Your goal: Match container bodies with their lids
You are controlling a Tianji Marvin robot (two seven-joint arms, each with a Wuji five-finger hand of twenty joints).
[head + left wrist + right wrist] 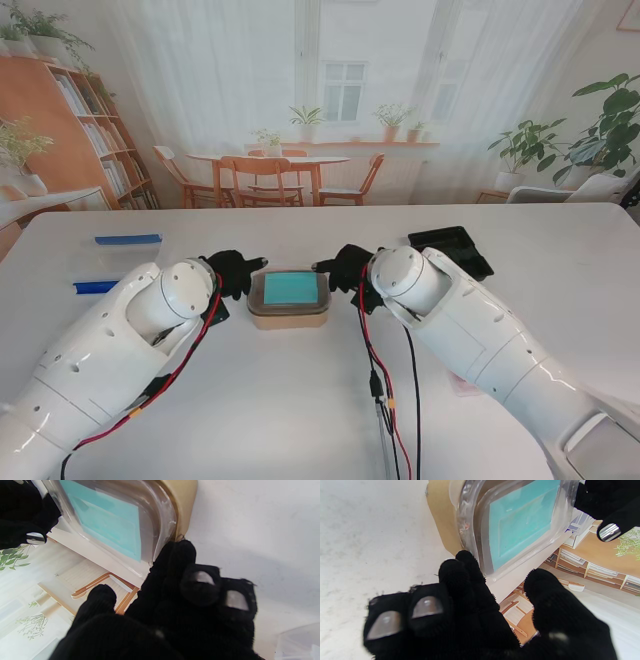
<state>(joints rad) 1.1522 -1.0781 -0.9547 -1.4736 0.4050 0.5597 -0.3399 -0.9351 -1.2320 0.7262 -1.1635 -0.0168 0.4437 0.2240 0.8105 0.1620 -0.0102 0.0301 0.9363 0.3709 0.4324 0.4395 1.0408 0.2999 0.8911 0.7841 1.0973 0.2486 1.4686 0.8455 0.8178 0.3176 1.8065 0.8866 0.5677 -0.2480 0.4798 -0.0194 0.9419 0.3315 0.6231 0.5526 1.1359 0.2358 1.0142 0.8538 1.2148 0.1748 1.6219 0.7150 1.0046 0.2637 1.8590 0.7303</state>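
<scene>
Two-handedly flanking the lidded container (288, 300) in the stand's view, reaching in with the left hand (235, 272) and the right hand (348, 268) so that the fingertips are meeting its opposite short ends, probably steadying the box from both ends while seating the lid. Leaving a black tray (452, 248) well beyond the right fingers and one clear blue-edged container (128, 239) well outside the left fingers, both still lying on the table (300, 420) and seemingly waiting to be matched. Looking along the left hand (175, 610): touching the longest fingertip (180, 552) to the corner where the clear lid (107, 522) is overlapping the tan body (185, 502), curling the outer two fingers under, holding the thumb off to the side and touching nothing, so clasping nothing, only pressing or nudging the rim. Looking along the right hand (470, 620): mirroring that, laying one fingertip (465, 560) against the lid's (520, 522) edge just beside the tan wall (440, 520), keeping the thumb (545, 585) spread clear of the box, folding the outer fingers, gripping nothing. Judging the lid as already sitting on its body, though not showing whether it is fully snapped down.
</scene>
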